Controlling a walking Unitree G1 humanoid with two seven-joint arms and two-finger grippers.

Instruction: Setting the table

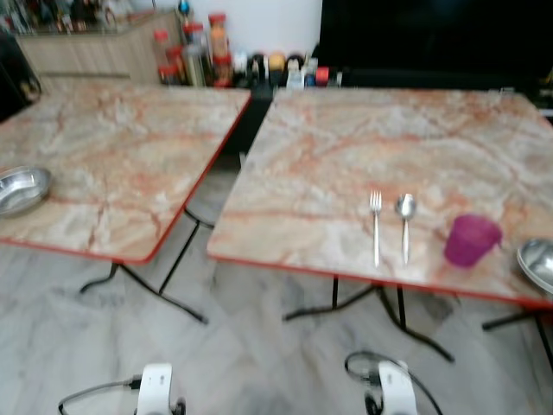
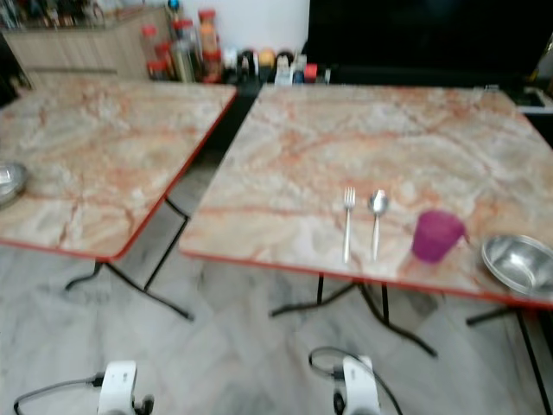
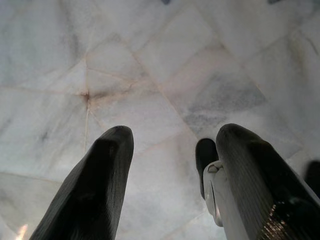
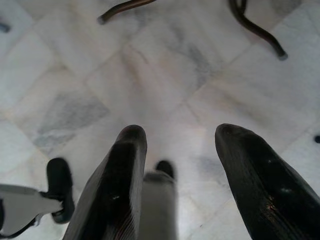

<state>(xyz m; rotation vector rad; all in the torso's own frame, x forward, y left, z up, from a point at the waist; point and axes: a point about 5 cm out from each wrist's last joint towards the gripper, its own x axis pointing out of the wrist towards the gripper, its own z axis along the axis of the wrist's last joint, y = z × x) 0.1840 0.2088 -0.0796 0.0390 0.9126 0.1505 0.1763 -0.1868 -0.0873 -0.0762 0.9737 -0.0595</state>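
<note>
**Standing off from the tables, both arms down, one bowl left to fetch**

I'm looking down at two marble-topped tables with a gap between them. On the right table the setting is taking shape: a fork and a spoon lie side by side near the front edge, a purple cup stands just to the right of the spoon, and a steel bowl sits beyond the cup at the table's right end. On the left table a second steel bowl rests alone, close to its left edge, well apart from everything else.

Both arms hang idle. The left end effector points at the marble floor, fingers spread, nothing between them. The right end effector is the same: released, empty, table legs visible on the floor ahead of it.

My read is that the lone bowl on the left table is the next piece to bring over, though the picture is soft and I can't be sure what else is wanted.

To do that well, I'd walk in square to the left table first, stopping close enough that the bowl is comfortably within the left arm's reach. A shallow steel bowl is slippery, so I'd pinch the rim, one finger inside and one outside, and lift straight up before turning. When crossing to the right table, I'd mind the red edges and the gap.
</note>
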